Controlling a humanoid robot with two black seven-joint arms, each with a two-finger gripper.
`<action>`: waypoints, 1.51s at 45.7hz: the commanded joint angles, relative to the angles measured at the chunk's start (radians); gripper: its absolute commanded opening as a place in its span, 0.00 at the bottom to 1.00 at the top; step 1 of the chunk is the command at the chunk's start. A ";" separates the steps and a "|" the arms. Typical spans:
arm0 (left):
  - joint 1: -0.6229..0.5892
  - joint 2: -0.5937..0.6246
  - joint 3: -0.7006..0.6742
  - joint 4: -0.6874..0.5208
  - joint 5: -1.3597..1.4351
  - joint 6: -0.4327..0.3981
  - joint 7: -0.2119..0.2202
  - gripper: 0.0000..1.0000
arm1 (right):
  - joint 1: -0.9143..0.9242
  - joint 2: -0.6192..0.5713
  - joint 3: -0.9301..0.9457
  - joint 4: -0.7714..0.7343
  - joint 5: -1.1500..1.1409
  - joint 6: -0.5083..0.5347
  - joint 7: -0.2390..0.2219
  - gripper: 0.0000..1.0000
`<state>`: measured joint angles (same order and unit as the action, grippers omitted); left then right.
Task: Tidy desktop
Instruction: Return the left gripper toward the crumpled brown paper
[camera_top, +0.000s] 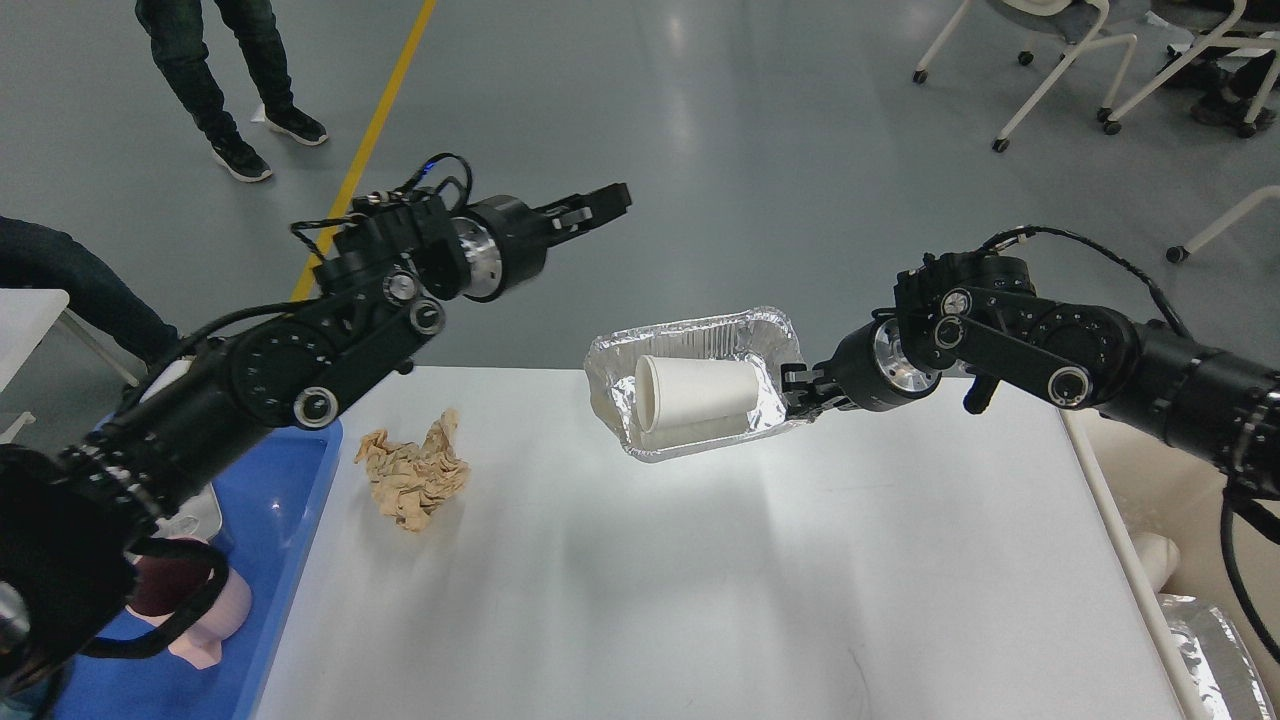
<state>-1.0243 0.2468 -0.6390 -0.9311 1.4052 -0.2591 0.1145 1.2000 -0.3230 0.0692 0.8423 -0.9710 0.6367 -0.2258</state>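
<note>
The white desktop (700, 580) fills the lower middle. My right gripper (797, 392) is shut on the right rim of a foil tray (700, 335) and holds it tilted above the desktop's far edge. A white paper cup (695, 392) lies on its side inside the tray. A crumpled brown paper ball (415, 475) lies on the desktop at the left. My left gripper (605, 203) is raised above the far left edge, holds nothing, and its fingers look close together.
A blue plastic tray (290, 520) sits at the desktop's left with a pink cup (200, 610) and other items partly hidden by my left arm. A beige bin (1170, 540) with foil inside stands at the right. A person's legs (230, 80) and chairs (1080, 60) are beyond.
</note>
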 joint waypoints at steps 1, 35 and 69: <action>0.067 0.276 -0.010 -0.205 -0.011 -0.150 -0.032 0.93 | -0.005 0.002 0.001 0.000 0.000 0.000 0.000 0.00; 0.960 1.045 -0.117 -0.690 -0.041 0.472 -0.136 0.86 | -0.034 0.015 0.001 0.000 -0.002 -0.003 -0.001 0.00; 0.644 0.468 -0.088 -0.207 -0.065 0.248 -0.115 0.89 | -0.036 0.005 0.011 0.001 0.000 -0.003 0.000 0.00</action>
<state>-0.3243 0.8334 -0.7388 -1.2304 1.3410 0.0082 -0.0032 1.1642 -0.3123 0.0791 0.8435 -0.9712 0.6333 -0.2258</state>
